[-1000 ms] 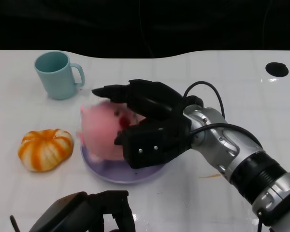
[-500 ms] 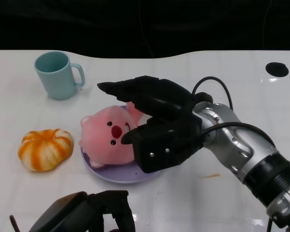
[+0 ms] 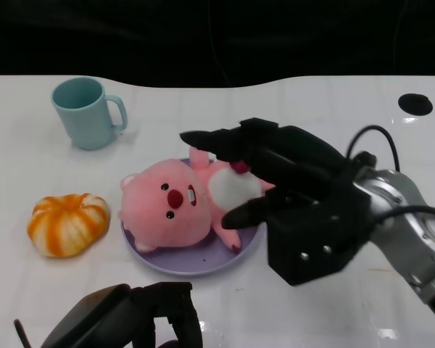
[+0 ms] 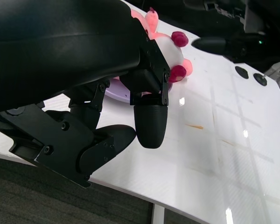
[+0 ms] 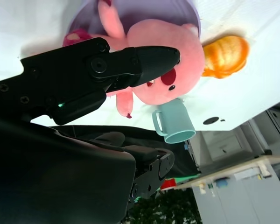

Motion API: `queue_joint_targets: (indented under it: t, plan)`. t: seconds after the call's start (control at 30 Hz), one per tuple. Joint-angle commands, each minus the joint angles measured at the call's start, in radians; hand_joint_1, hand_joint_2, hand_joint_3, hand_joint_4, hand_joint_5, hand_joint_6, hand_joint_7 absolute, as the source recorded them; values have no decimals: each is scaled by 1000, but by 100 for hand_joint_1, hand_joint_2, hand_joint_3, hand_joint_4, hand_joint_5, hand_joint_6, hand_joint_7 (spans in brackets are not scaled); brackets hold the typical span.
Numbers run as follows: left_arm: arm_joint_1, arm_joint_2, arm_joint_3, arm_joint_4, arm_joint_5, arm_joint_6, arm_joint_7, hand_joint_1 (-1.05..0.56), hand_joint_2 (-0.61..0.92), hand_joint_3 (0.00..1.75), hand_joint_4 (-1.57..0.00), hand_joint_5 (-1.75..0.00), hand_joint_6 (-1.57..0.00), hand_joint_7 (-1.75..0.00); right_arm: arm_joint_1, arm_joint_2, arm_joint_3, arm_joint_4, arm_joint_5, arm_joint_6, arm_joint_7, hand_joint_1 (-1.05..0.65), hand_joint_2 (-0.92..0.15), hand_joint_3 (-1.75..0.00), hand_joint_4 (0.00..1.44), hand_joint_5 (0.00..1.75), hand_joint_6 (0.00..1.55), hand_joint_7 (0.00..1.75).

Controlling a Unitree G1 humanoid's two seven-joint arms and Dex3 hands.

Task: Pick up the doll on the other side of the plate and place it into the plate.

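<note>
Robot test bench in a lab-like room, glossy white worktable with round black holes near its edge, dark backdrop behind, staged props, teal ceramic mug, orange-and-white plush pumpkin, pale cabinets beyond

Bright overhead light glares off the glossy white bench; the background is dark, shadows soft, and the near left hand blurs black.

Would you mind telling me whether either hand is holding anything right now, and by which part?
Nothing is held. The right hand is open beside the pink doll, which lies in the purple plate. The left hand grips nothing.
</note>
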Motion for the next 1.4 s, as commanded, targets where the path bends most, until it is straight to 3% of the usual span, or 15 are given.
queue_joint_targets:
  t: [0.03, 0.27, 0.43, 0.6, 0.67, 0.7, 0.73, 0.77, 0.8, 0.9, 0.97, 1.03, 1.2, 1.4]
  plan:
    - [-6, 12, 8, 6, -3, -2, 3, -17, 57, 108, -69, -164, -66, -140, 64, -48, -60, -54, 40, -50, -33, -70, -92, -19, 25, 78, 43, 16]
    - [-17, 12, 7, 8, -4, 7, -2, -17, 57, 110, -69, -165, -66, -139, 204, -134, -148, -172, 115, -67, 5, -48, -92, -10, 55, 80, 75, 23]
    - [-20, 16, 8, 4, -3, 19, -7, -16, 57, 109, -68, -165, -65, -141, 297, -164, -199, -260, 191, -24, 51, -29, -91, -2, 78, 84, 94, 22]
    - [-21, 20, 12, 13, -11, 9, -4, -16, 57, 107, -68, -164, -65, -142, 372, -192, -244, -324, 270, -2, 106, -17, -91, -1, 87, 102, 111, 26]
    - [-22, 19, 15, 17, -16, 5, -3, -16, 57, 107, -68, -164, -65, -141, 401, -203, -261, -366, 303, 40, 140, -10, -91, -6, 86, 126, 115, 29]
    - [-22, 19, 16, 18, -18, 4, -2, -16, 57, 107, -68, -164, -65, -141, 418, -210, -271, -393, 319, 69, 157, -7, -89, -14, 85, 138, 116, 33]
    - [-23, 19, 17, 19, -18, 2, -1, -16, 57, 107, -68, -164, -65, -141, 437, -217, -282, -422, 340, 97, 175, -5, -78, -38, 85, 148, 114, 41]
    - [-23, 20, 18, 20, -18, 0, 0, -16, 57, 107, -69, -164, -65, -140, 455, -224, -293, -447, 360, 124, 192, 0, -62, -75, 85, 155, 110, 54]
    - [-24, 20, 19, 21, -19, -3, 1, -16, 57, 107, -69, -164, -65, -140, 470, -230, -301, -468, 375, 146, 206, 3, -55, -92, 85, 154, 108, 61]
    - [-25, 23, 25, 25, -23, -7, 0, -16, 57, 108, -69, -164, -66, -139, 504, -241, -319, -506, 410, 189, 235, 7, -45, -117, 88, 146, 102, 78]
    - [-24, 25, 30, 29, -27, -11, -1, -16, 57, 107, -69, -163, -66, -138, 520, -243, -325, -518, 419, 205, 243, 9, -42, -125, 91, 143, 101, 85]
    - [-22, 27, 33, 30, -31, -15, 1, -17, 57, 107, -69, -164, -66, -138, 531, -243, -323, -521, 412, 216, 239, 10, -37, -133, 91, 153, 98, 98]
    - [-8, 31, 35, 23, -25, -17, 5, -17, 58, 106, -68, -164, -66, -138, 552, -242, -309, -509, 361, 230, 218, 5, -38, -131, 82, 173, 80, 141]
    - [-5, 34, 48, 29, -41, -29, 0, -17, 59, 102, -68, -164, -66, -136, 541, -224, -293, -455, 314, 188, 181, 3, -39, -127, 83, 175, 74, 153]
